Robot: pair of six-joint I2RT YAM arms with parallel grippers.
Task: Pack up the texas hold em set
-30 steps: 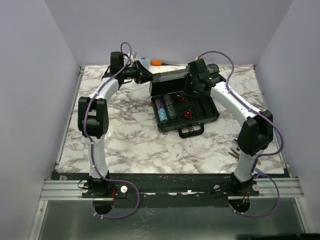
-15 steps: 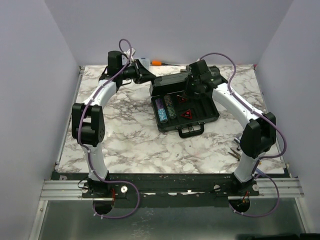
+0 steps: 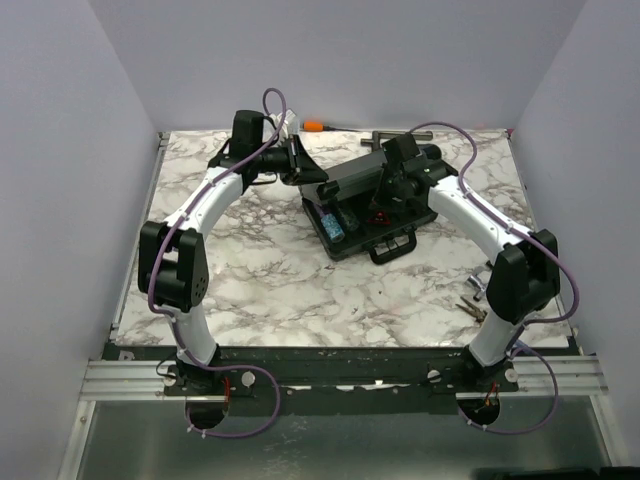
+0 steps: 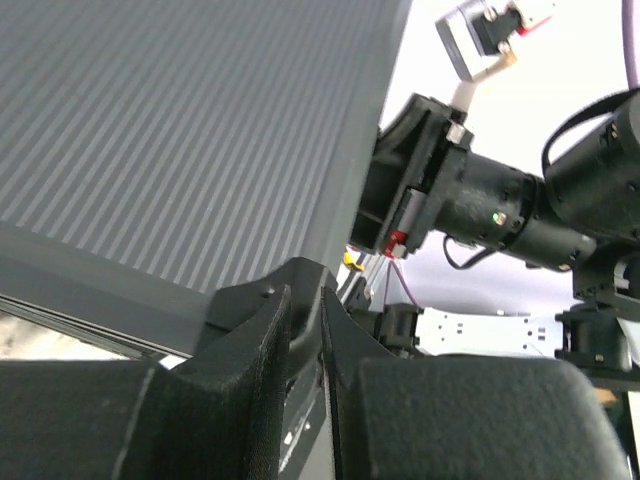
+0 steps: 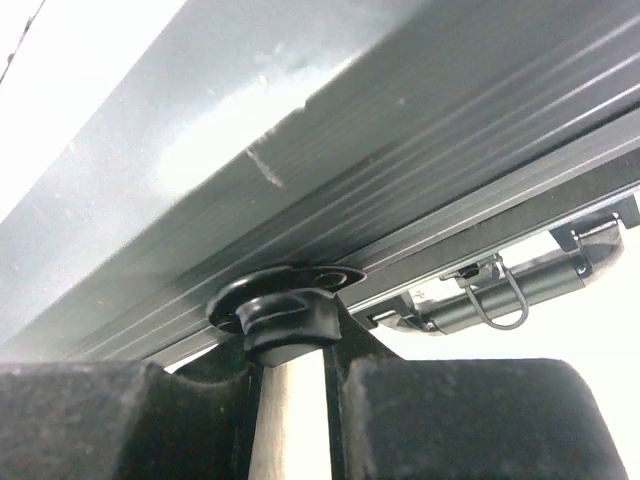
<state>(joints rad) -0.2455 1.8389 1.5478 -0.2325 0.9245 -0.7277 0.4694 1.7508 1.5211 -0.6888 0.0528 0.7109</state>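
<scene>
We're near the end, we reckon: chips [image 3: 336, 226] & a red triangle [image 3: 378, 215] sit in the tray of the case [image 3: 345, 248], just below and between our hands, on the counter [image 3: 260, 285]. The lid [image 3: 350, 180] hangs tilted, abt halfway down, not yet shut. Left hand [image 4: 305, 290] is nearly together, pressing on the outside of the lid's corner. Right hand [image 5: 292, 350] is likewise nearly together on the rim at the opp. side, w/ a small black knob at its tips. A wire latch [image 5: 497, 292] just beyond it looks undone. Left to do, prob.: lower lid fully, press, fasten latches.
</scene>
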